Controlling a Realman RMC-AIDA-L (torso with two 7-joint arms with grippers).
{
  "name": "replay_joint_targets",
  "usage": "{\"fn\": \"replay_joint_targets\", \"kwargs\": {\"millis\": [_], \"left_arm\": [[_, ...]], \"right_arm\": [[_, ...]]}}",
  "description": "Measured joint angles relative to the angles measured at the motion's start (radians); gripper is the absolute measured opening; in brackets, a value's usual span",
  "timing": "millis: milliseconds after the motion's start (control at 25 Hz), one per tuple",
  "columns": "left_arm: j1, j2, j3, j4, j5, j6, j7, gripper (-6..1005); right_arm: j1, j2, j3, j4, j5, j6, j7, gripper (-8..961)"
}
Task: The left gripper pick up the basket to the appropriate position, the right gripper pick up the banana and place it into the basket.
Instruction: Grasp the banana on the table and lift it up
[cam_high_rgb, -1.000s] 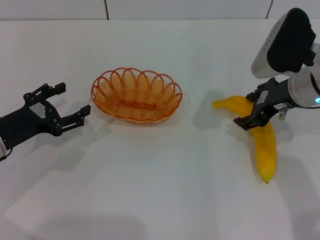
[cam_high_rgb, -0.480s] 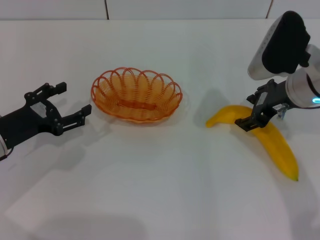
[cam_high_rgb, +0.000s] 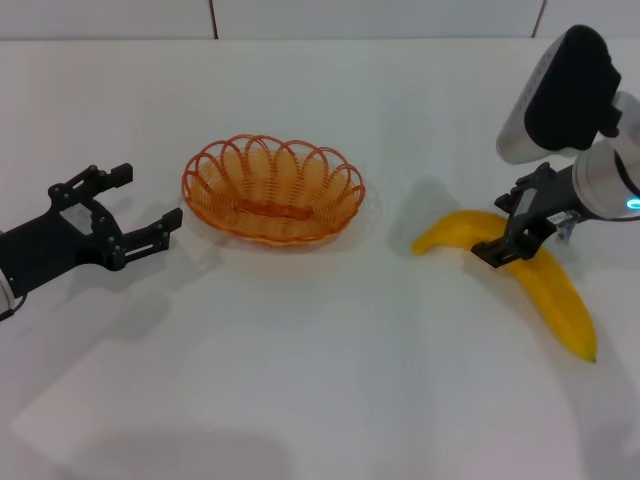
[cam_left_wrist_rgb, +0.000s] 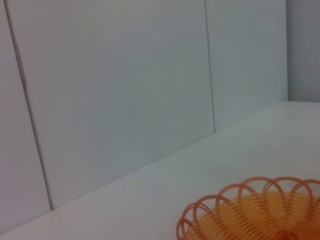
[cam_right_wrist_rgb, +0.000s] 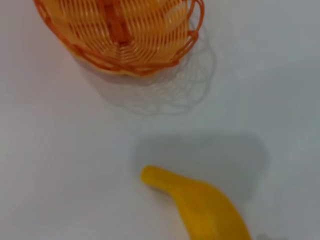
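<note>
**Banana swung round under the right hand**

Since a second ago the banana (cam_high_rgb: 520, 275) has pivoted on the white surface (cam_high_rgb: 320, 380) — its dark tip now points out to the robot's right — while basket (cam_high_rgb: 272, 189) and left hand (cam_high_rgb: 128, 208) have not shifted.

Right hand (cam_high_rgb: 513, 232) sits on the banana's middle; whether its fingers have closed I cannot tell. Best to centre the grip across the thickest part and squeeze firmly before lifting, so the fruit does not spin again.

Left hand waits open, near the basket's left rim but apart from it — the basket lies empty, well apart from the banana
</note>
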Motion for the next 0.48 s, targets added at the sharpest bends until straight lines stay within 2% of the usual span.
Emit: {"fn": "replay_joint_targets", "kwargs": {"millis": [480], "left_arm": [[0.0, 0.0, -0.002, 0.0, 0.0, -0.002, 0.0, 891]], "right_arm": [[0.003, 0.001, -0.001, -0.007, 0.0, -0.019, 0.0, 725]]}}
